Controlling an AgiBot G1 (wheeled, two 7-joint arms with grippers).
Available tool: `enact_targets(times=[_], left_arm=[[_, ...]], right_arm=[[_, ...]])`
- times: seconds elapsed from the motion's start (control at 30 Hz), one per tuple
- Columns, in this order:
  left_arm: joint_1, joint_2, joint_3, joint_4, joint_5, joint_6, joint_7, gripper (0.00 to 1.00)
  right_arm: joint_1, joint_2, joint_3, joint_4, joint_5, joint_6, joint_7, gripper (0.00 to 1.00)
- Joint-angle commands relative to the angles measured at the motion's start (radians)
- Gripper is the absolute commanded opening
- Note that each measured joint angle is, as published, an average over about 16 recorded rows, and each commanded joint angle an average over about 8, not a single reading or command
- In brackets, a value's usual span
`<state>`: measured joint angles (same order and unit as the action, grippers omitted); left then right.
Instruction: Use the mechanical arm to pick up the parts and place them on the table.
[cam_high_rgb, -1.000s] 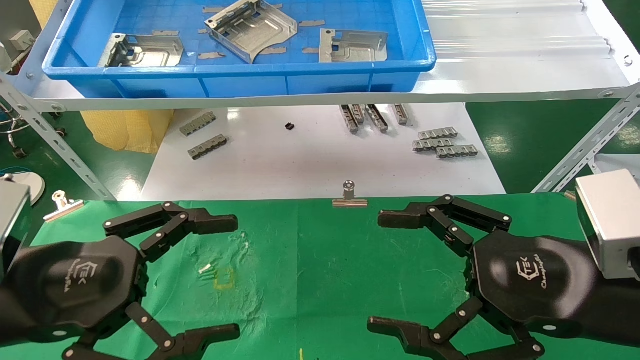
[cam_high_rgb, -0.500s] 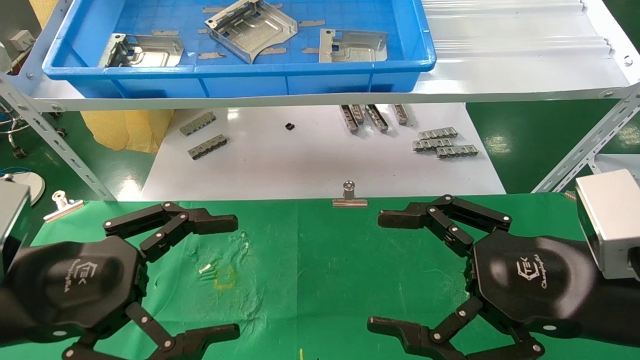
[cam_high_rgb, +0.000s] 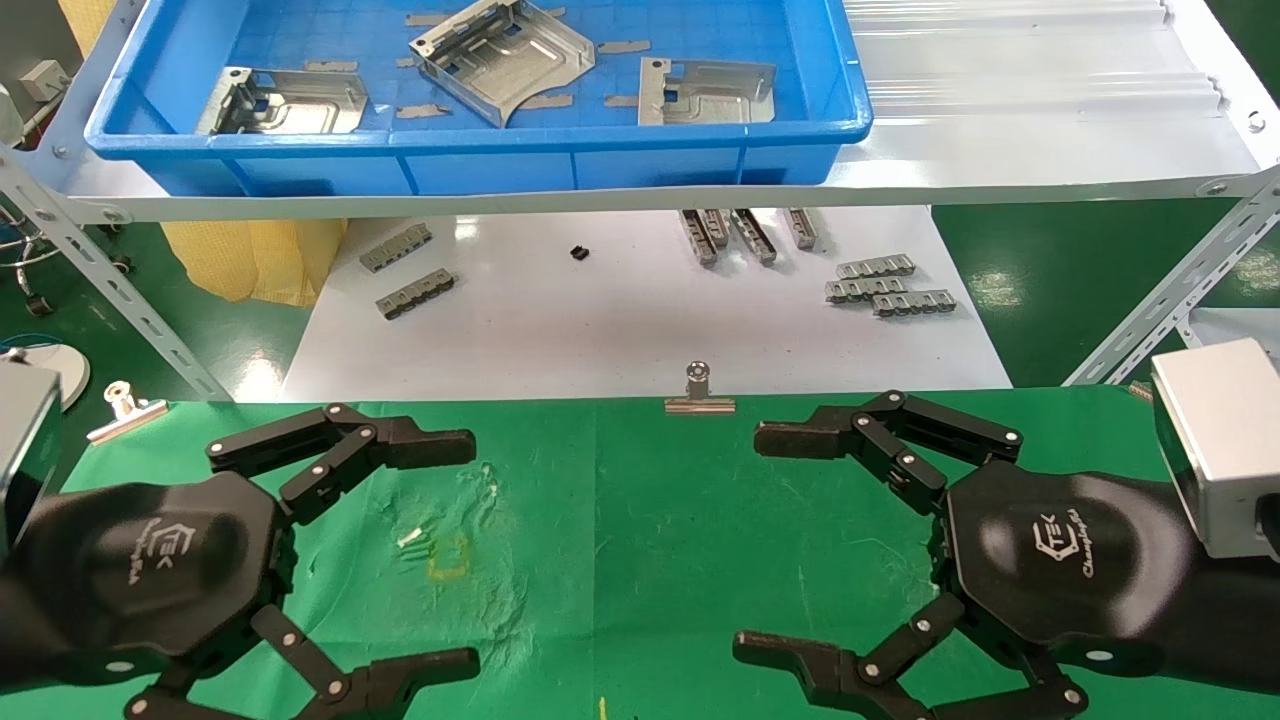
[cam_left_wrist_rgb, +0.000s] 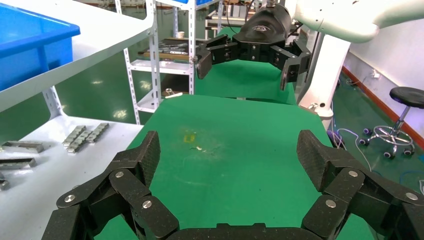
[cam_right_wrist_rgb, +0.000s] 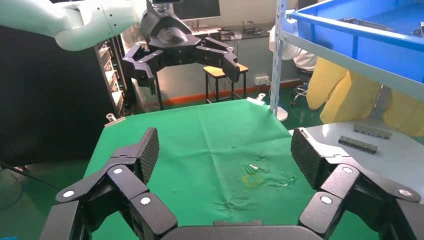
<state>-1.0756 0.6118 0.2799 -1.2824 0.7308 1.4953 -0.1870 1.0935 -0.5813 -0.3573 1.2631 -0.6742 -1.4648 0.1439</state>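
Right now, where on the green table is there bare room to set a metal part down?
The green table lies bare between the left gripper and the right gripper, from the binder clip toward the near edge. Beside the yellow mark the cloth is creased, with small bits on it.

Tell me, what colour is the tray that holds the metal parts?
The tray is bright blue; the head view shows it best.

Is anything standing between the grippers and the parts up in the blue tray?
Yes. The parts lie inside the blue tray on the raised white shelf; its front wall stands between them and both open, empty grippers, left and right, over the green table.
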Motion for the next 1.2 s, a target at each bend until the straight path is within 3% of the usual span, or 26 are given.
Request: enact_targets(times=[0.03,1.2], left_arm=[[0.000,0.000,0.000,0.000,0.000,0.000,0.000,1.00],[0.000,0.000,0.000,0.000,0.000,0.000,0.000,1.00]], right_arm=[[0.000,0.000,0.000,0.000,0.000,0.000,0.000,0.00],[0.000,0.000,0.000,0.000,0.000,0.000,0.000,0.00]])
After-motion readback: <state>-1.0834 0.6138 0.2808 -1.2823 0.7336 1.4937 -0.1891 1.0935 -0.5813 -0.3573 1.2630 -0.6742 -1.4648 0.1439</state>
